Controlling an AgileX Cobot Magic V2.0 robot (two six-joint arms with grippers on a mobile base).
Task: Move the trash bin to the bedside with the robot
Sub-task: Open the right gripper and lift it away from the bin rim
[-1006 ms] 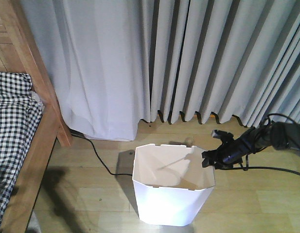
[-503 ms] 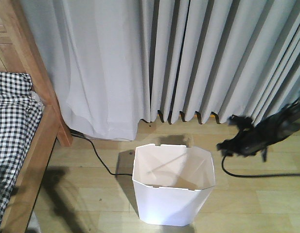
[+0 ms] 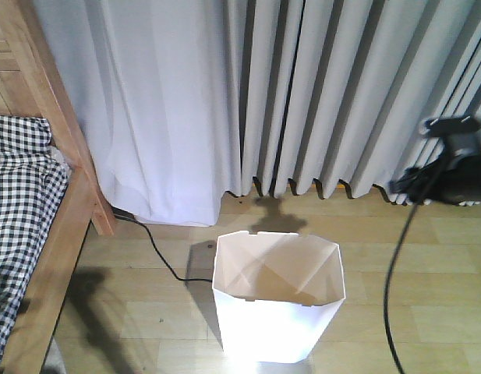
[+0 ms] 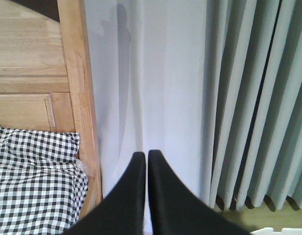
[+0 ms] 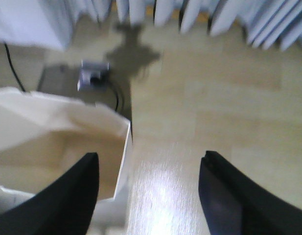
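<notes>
Since the earlier frame your right gripper (image 5: 148, 188) has lifted away, fingers spread, empty; left gripper (image 4: 142, 169) pinched together. The trash bin (image 3: 277, 300) stands on the floor right of the bed (image 3: 37, 226): light, thin-walled, flexible; grip its rim.

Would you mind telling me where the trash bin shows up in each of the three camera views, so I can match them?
Exterior front view: the trash bin stands on the wooden floor at bottom centre.
Left wrist view: only a sliver of white rim at the bottom right corner, likely the bin.
Right wrist view: its open top fills the lower left.
Shared landmark: the grey curtain appears in all three.
</notes>
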